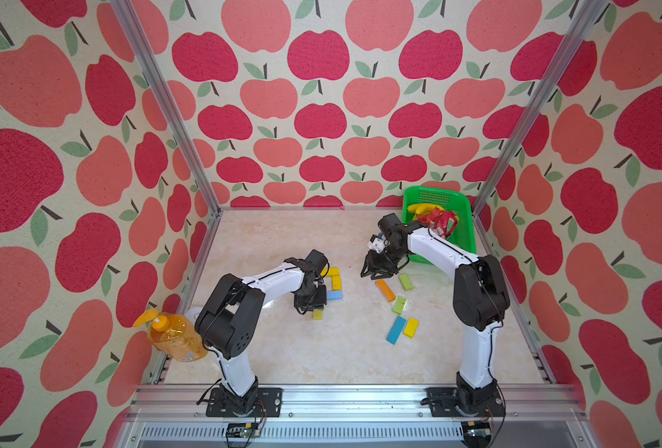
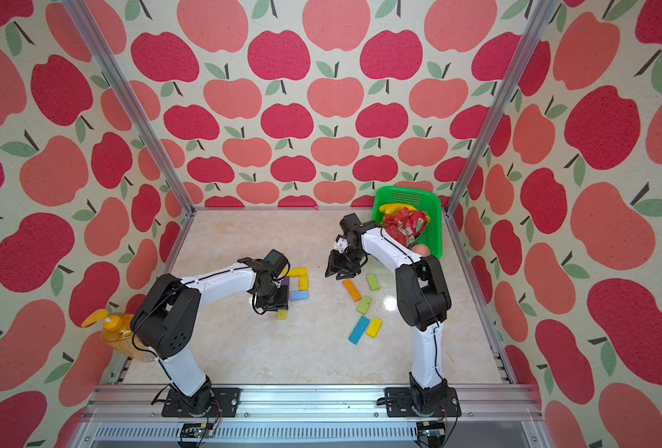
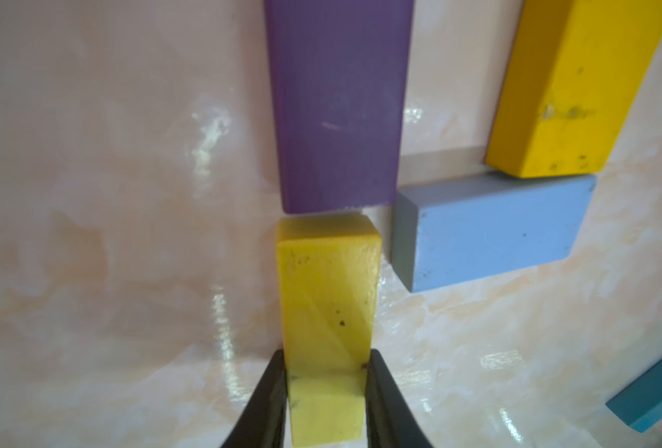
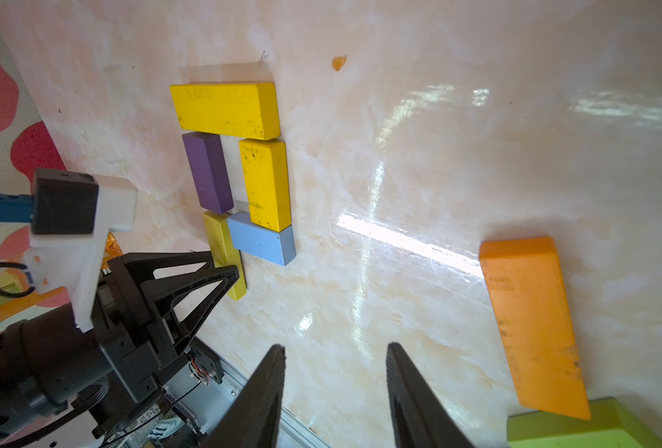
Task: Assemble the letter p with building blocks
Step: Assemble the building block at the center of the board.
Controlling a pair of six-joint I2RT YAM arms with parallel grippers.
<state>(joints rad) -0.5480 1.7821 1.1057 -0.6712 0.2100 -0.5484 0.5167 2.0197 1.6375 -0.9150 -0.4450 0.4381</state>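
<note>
Building blocks lie in two groups on the marble table (image 1: 282,357). Nearest, toward 4 o'clock, a blue block (image 1: 396,330) and a short yellow block (image 1: 411,327) lie side by side. Beyond them come a green block (image 1: 399,305), an orange block (image 1: 385,290) and a farther green block (image 1: 405,282).

Near the centre, the left claw (image 3: 325,360) is clenched on the near end of a pale yellow block (image 3: 327,310). That block forms the stem of the letter p (image 4: 240,174), and its far end sits just beside a purple block (image 3: 337,104). A light blue block (image 4: 263,240), an upright yellow block (image 4: 267,184) and a long yellow block (image 4: 226,110) close the loop.

At 2 o'clock the right claw (image 4: 335,372) hangs released and empty near the orange block. A green basket (image 1: 465,232) fills the 1 o'clock corner.
</note>
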